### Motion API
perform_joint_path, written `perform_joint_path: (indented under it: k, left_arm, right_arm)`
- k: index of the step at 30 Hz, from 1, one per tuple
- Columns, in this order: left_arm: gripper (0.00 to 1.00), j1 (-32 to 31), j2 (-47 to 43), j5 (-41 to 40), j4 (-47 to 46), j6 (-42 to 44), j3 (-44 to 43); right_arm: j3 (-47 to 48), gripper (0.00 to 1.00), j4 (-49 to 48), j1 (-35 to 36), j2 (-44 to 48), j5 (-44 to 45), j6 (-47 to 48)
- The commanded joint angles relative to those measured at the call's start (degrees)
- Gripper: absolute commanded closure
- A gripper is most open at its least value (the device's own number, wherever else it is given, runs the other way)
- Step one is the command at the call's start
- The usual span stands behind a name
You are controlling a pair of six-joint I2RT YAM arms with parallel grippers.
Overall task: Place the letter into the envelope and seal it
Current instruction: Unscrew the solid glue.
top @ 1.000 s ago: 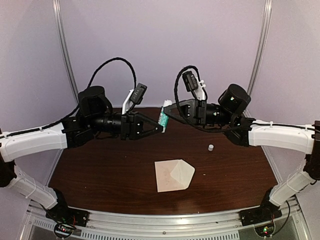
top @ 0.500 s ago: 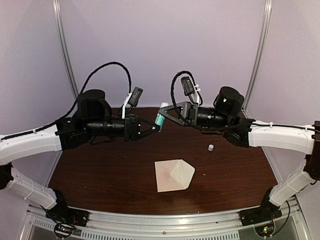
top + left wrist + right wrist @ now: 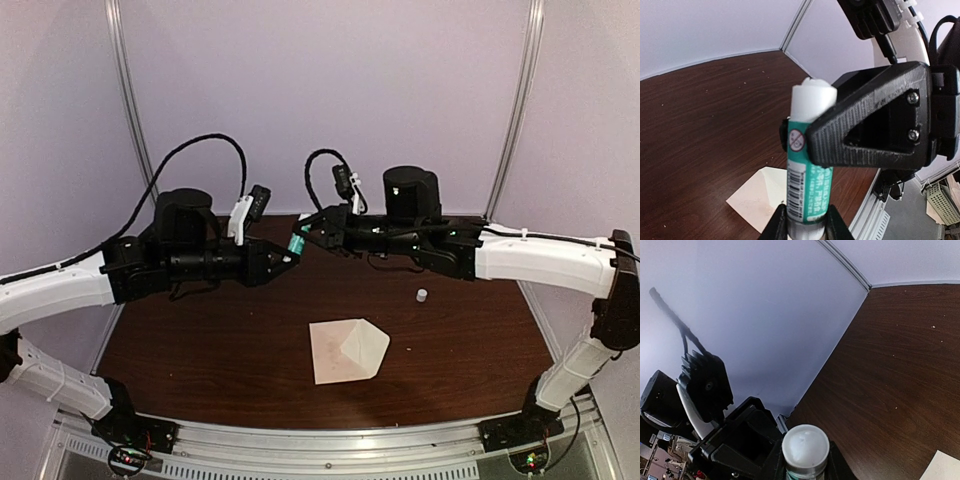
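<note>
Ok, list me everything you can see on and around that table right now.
glue stick: one, white with a teal label, in the air over the far side of the table, between both tools
envelope: one, pale beige-pink, flat on the table, front middle
small cylinder: one, white, on the table, beyond and right of the envelope
table: one, dark brown wood
walls: pale lilac, behind and at the sides
left tool: one, black, closed on one end of the glue stick
right tool: one, black, closed on its other end
arms: two, white and black, reaching in from either side
</note>
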State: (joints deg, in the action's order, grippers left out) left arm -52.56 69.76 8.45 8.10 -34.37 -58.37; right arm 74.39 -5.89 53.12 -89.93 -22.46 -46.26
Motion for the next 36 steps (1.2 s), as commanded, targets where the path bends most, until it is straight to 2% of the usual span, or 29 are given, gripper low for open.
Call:
perform_joint_path:
  k: [1,4,6,9,13,16,20,24,28,36]
  left_arm:
    - [0.99,1.7,-2.2,-9.5,1.1,-1.3,0.6]
    - [0.99,1.6,-1.8,-6.8,-0.2,-1.9,0.6]
    - [0.99,1.7,-1.7,-4.7,-1.8,-2.3,0.8]
    - [0.98,1.7,-1.7,-1.3,-4.0,-3.0,1.1]
    - [0.98,1.7,-2.0,4.5,-7.5,-3.3,1.2]
    - [0.98,1.7,-2.4,9.3,-11.8,-2.6,1.8]
    - [0.98,1.7,-1.8,16.4,-15.6,-1.7,1.8]
    - [0.98,1.7,-0.7,23.9,-20.9,-2.8,2.0]
    - [0.98,1.7,0.1,27.4,-23.9,-3.4,2.0]
    - [0.98,1.7,2.1,31.0,-25.4,-4.2,1.4]
  right_arm:
    - [1.2,0.93,7.0,0.6,-1.2,6.5,-0.9]
    - [1.2,0.91,6.1,0.6,-0.6,5.5,-0.4]
    - [0.8,0.84,3.6,0.3,0.3,3.4,0.5]
    - [-1.9,0.68,-0.6,-1.1,2.6,-1.2,0.9]
    - [-8.8,0.45,-12.5,-4.6,7.3,-8.3,-1.5]
    - [-11.9,0.33,-16.4,-6.2,9.6,-12.3,0.2]
    - [-12.2,0.23,-18.1,-6.9,10.4,-18.0,3.3]
    - [-12.6,0.19,-25.1,-6.8,10.3,-24.3,2.0]
    - [-13.3,0.19,-32.4,-6.2,10.1,-27.7,-0.8]
    - [-13.5,0.37,-38.9,-4.8,8.8,-29.5,-4.1]
